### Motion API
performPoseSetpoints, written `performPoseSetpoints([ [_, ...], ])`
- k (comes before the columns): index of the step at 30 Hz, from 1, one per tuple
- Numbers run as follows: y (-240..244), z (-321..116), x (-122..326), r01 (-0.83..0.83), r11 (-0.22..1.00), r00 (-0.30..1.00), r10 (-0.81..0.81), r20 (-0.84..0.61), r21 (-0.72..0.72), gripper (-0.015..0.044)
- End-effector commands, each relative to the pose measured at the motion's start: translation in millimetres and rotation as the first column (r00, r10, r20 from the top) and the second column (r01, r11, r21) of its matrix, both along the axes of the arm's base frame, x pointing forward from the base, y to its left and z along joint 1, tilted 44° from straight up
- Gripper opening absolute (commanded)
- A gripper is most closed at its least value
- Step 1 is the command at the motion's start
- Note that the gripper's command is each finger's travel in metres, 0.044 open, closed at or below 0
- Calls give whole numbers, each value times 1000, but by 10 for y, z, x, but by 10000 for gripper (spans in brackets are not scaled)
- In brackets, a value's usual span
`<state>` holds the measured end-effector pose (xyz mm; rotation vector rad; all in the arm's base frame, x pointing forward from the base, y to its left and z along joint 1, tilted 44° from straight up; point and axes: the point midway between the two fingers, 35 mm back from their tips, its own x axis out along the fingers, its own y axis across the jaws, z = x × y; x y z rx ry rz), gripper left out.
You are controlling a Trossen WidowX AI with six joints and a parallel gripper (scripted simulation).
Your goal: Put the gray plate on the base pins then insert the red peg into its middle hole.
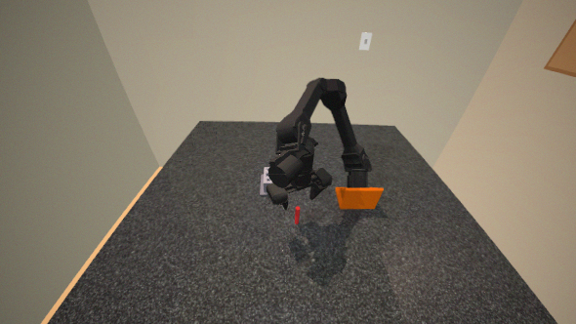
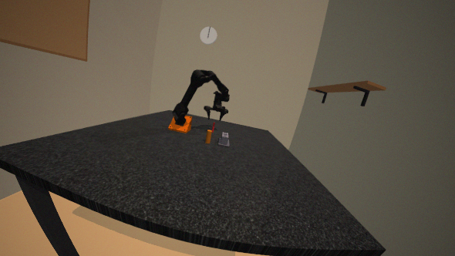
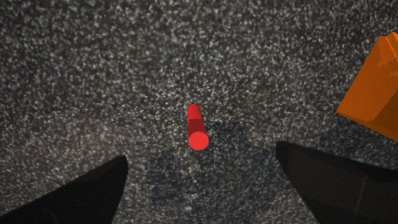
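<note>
The red peg (image 1: 297, 215) (image 2: 213, 127) (image 3: 198, 140) stands upright on the table. My gripper (image 1: 299, 202) (image 2: 215, 119) (image 3: 203, 155) is open and empty, pointing down above the peg. In the wrist view the peg's top lies between the two fingertips, a little beyond the line joining them. The gray plate (image 1: 267, 174) (image 2: 225, 135) sits on top of the base (image 1: 263, 191) (image 2: 224, 145) and looks flat, though it is small in view. In the top view the gripper hides part of both. The plate and base are out of the wrist view.
An orange cylinder (image 2: 208, 137) stands upright near the base; the arm hides it in the top view. The arm's orange mount (image 1: 359, 199) (image 2: 185, 127) (image 3: 367, 90) is at the right in the wrist view. A table edge (image 2: 325, 185) runs beyond the base.
</note>
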<state>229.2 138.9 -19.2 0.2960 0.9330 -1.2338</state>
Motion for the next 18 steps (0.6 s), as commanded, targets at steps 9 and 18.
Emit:
performPoseSetpoints([
  [9, -125, -145, 18, -2, 1000, 1000, 2, -2, -4, 440],
  [18, -223, -256, 29, -3, 1000, 1000, 3, -2, -5, 440],
])
